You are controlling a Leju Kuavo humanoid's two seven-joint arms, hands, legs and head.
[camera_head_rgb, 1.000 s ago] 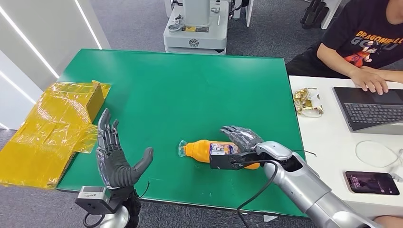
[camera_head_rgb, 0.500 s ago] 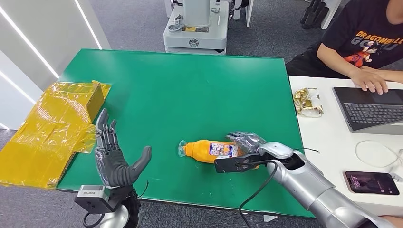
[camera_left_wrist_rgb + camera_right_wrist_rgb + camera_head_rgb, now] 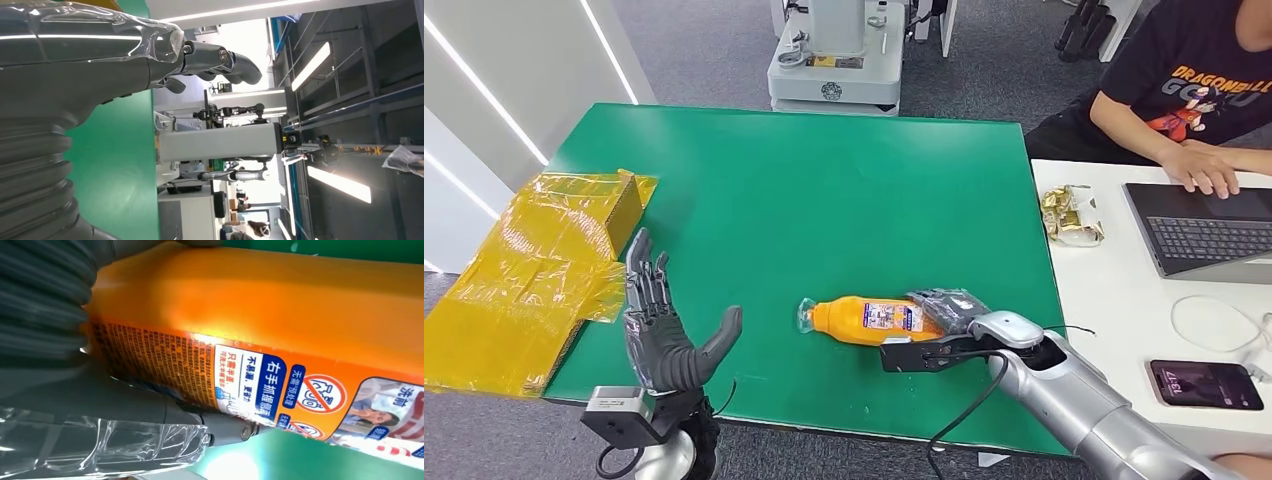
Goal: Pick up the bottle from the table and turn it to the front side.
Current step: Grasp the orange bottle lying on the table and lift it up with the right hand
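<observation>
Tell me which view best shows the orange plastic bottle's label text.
The right wrist view: the orange plastic bottle fills it and its label print shows sharply. The head view shows the whole bottle lying on the table, print too small. The left wrist view faces away.

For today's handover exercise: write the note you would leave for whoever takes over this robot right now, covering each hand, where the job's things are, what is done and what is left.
Right hand: wrapped around the base end of the bottle; the right wrist view shows its fingers against the label.
Left hand: open, raised near the table's near left edge, holding nothing.
Bottle: orange, lying on its side on the green table, cap end toward the left hand, printed label facing up.
Done: right hand is on the bottle.
Left: lift the bottle and turn it to its front side.
</observation>
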